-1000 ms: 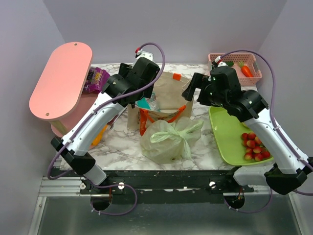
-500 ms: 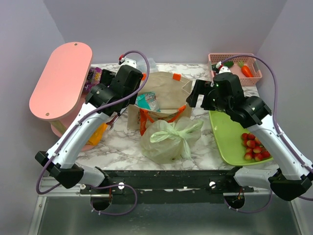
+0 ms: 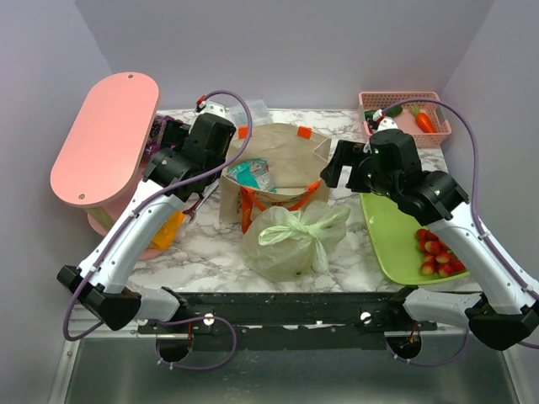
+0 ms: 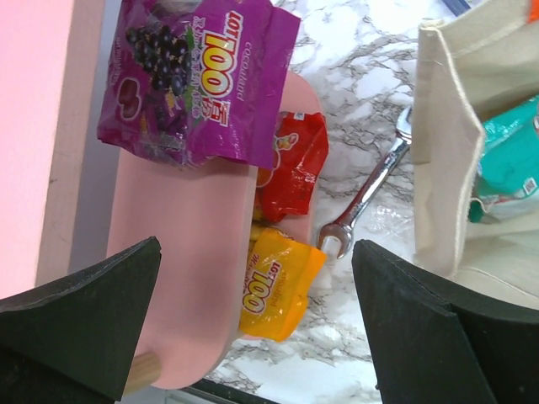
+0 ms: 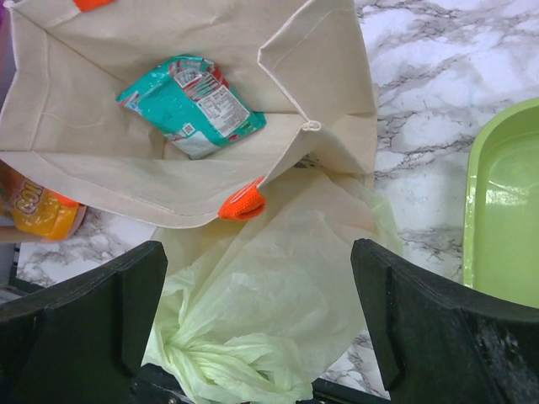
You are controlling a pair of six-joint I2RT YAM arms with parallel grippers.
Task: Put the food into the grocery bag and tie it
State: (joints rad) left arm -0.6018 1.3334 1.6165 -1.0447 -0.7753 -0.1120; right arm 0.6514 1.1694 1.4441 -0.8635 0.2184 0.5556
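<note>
Near-centre, the green bag (image 3: 295,240) sits bulging, handles (image 3: 290,229) knotted on top; task looks approx. done. Nothing held: left gripper (image 4: 257,246) & right gripper (image 5: 259,248) spread wide.

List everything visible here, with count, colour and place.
plastic bag: 1, pale green, top knotted, front centre
tote: 1, beige, orange handles, behind the plastic bag
packet: 1, teal, inside the tote
snack packets: 3, purple, red, yellow, by the stand
wrench: 1, silver, between snack packets and tote
stand: 1, pink, left
tray: 1, green, right
strawberries: several, red, on the tray
basket: 1, pink, back right
left gripper: black, open, over the snack packets
right gripper: black, open, over tote and plastic bag
</note>
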